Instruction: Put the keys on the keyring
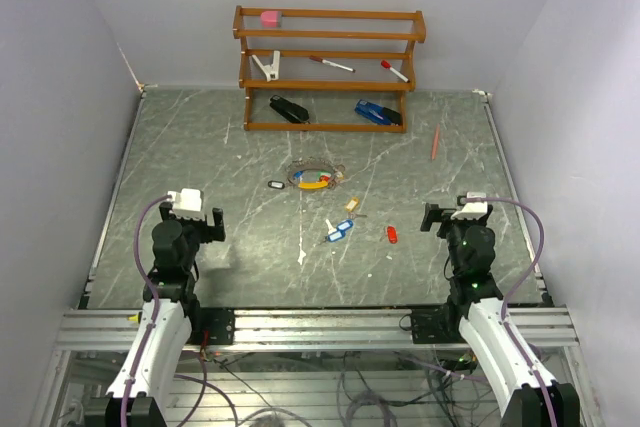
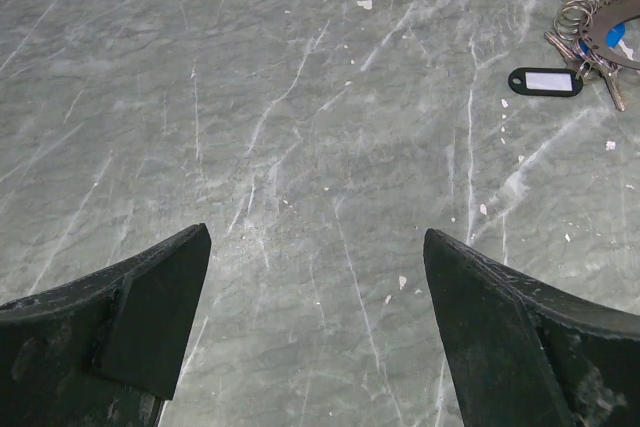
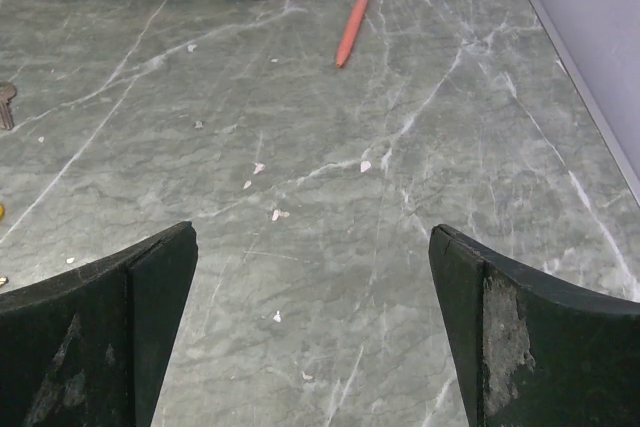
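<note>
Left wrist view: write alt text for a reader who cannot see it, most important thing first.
The left gripper hangs open over a grey marbled table, its two dark fingers wide apart with nothing between them. At the top right lie a black-tagged key and part of the silvery keyring.

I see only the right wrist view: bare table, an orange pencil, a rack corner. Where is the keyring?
Observer: The keyring lies mid-table, before the rack, forward-left of the right gripper.
Operator: Are loose keys near it?
Observer: Yes. A red-tag key, a blue-tag key and a beige-tag key lie apart from it, nearer the arms.
Operator: What about the left gripper?
Observer: The left gripper is open and holds nothing.
</note>
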